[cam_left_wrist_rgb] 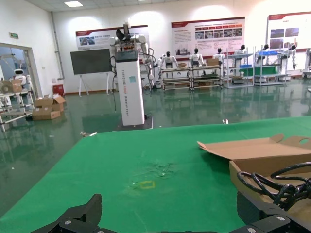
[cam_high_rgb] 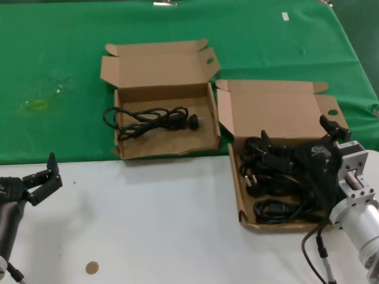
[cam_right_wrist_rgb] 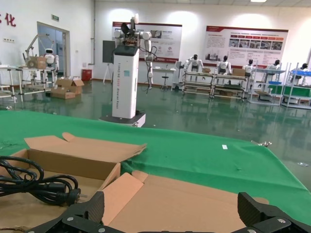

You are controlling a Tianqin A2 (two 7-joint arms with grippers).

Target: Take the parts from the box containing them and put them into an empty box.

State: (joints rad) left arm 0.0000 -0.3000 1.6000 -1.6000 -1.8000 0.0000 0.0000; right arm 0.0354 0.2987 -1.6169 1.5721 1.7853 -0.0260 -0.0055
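Observation:
The box containing the parts [cam_high_rgb: 238, 195] lies at the right, lid open, with several black power cords [cam_high_rgb: 269, 177] piled inside. My right gripper [cam_high_rgb: 296, 131] hangs just over that pile, open and empty; its wrist view shows the wide jaws [cam_right_wrist_rgb: 172, 208] in front of the box's lid [cam_right_wrist_rgb: 194, 199]. The other box [cam_high_rgb: 125, 149], with an oval flap hole and a ragged front edge, lies in the middle and holds one coiled cord [cam_high_rgb: 151, 117], which also shows in the right wrist view [cam_right_wrist_rgb: 39, 187] and left wrist view [cam_left_wrist_rgb: 282, 187]. My left gripper [cam_high_rgb: 50, 177] is open and empty at the near left.
The boxes straddle the seam between the green cloth [cam_high_rgb: 59, 59] and the white table [cam_high_rgb: 148, 225]. A small brown disc [cam_high_rgb: 91, 267] lies near the front. A yellowish mark [cam_high_rgb: 37, 105] sits on the cloth at the left. My right arm's cable [cam_high_rgb: 314, 248] hangs at the right.

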